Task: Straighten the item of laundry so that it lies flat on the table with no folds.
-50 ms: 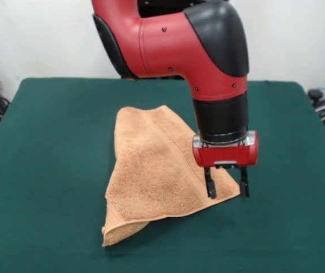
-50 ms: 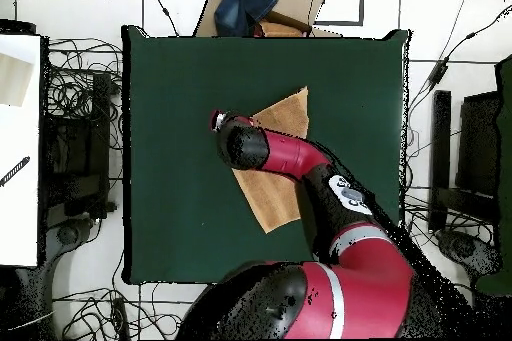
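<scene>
Nearest the camera in the front view lies the dark green worktop (image 1: 48,170), bare felt along its front edge; on it, slightly left of centre, rests the peach-orange towel (image 1: 151,170); the towel is not flat: it is folded over itself into a rough triangle, with an under layer projecting at the lower left corner and a raised hem seam running diagonally from the upper part toward the lower right; the upper end lies toward the far side of the worktop, the broad end toward the camera.

Right of the towel's centre, the red and black arm (image 1: 208,62) descends from above; its black wrist section ends in a red block that carries the pincer (image 1: 227,190); the two black fingers (image 1: 210,187) point straight down and stand apart, with nothing between them; the left finger is at the towel's lower right edge, and contact with the cloth cannot be confirmed; the right finger is over bare felt just beside that edge.

Overhead view: the worktop (image 2: 170,157) fills the centre; the towel (image 2: 285,117) lies on it slantwise, near the middle, partly covered by the arm (image 2: 300,157); cables and equipment surround the worktop on the floor.
</scene>
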Tool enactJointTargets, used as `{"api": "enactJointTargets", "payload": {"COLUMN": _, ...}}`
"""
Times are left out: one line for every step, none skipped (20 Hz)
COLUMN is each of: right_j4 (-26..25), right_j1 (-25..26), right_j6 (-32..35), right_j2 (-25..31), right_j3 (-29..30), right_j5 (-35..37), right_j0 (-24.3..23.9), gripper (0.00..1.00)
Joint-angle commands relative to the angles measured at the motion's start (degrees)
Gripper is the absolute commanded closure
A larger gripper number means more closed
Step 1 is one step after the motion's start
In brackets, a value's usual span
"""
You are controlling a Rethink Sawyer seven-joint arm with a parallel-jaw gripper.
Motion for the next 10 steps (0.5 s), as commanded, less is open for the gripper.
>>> {"api": "enactJointTargets", "payload": {"right_j4": -2.0, "right_j1": -1.1, "right_j6": 5.9, "right_j2": 4.0, "right_j3": 4.2, "right_j5": 0.2, "right_j0": -0.7, "gripper": 0.00}}
{"api": "enactJointTargets", "payload": {"right_j4": -2.0, "right_j1": -1.1, "right_j6": 5.9, "right_j2": 4.0, "right_j3": 4.1, "right_j5": 0.3, "right_j0": -0.7, "gripper": 0.00}}
{"api": "enactJointTargets", "payload": {"right_j4": -2.0, "right_j1": -1.1, "right_j6": 5.9, "right_j2": 4.0, "right_j3": 4.0, "right_j5": 0.4, "right_j0": -0.7, "gripper": 0.00}}
{"api": "enactJointTargets", "payload": {"right_j4": -2.0, "right_j1": -1.2, "right_j6": 5.9, "right_j2": 4.0, "right_j3": 4.0, "right_j5": 0.6, "right_j0": -0.7, "gripper": 0.00}}
{"api": "enactJointTargets", "payload": {"right_j4": -2.0, "right_j1": -1.2, "right_j6": 5.9, "right_j2": 4.0, "right_j3": 3.9, "right_j5": 0.7, "right_j0": -0.7, "gripper": 0.00}}
{"api": "enactJointTargets", "payload": {"right_j4": -1.9, "right_j1": -1.1, "right_j6": 5.8, "right_j2": 4.1, "right_j3": 3.7, "right_j5": 0.9, "right_j0": -0.7, "gripper": 0.00}}
{"api": "enactJointTargets", "payload": {"right_j4": -1.8, "right_j1": -1.4, "right_j6": 6.0, "right_j2": 3.9, "right_j3": 3.8, "right_j5": 1.2, "right_j0": -0.5, "gripper": 0.00}}
{"api": "enactJointTargets", "payload": {"right_j4": -1.7, "right_j1": -1.7, "right_j6": 6.2, "right_j2": 3.7, "right_j3": 3.8, "right_j5": 1.3, "right_j0": -0.3, "gripper": 0.00}}
{"api": "enactJointTargets", "payload": {"right_j4": -1.6, "right_j1": -1.8, "right_j6": 6.4, "right_j2": 3.5, "right_j3": 4.0, "right_j5": 1.1, "right_j0": -0.1, "gripper": 0.00}}
{"api": "enactJointTargets", "payload": {"right_j4": -1.6, "right_j1": -2.0, "right_j6": 6.6, "right_j2": 3.4, "right_j3": 4.1, "right_j5": 1.2, "right_j0": 0.0, "gripper": 0.00}}
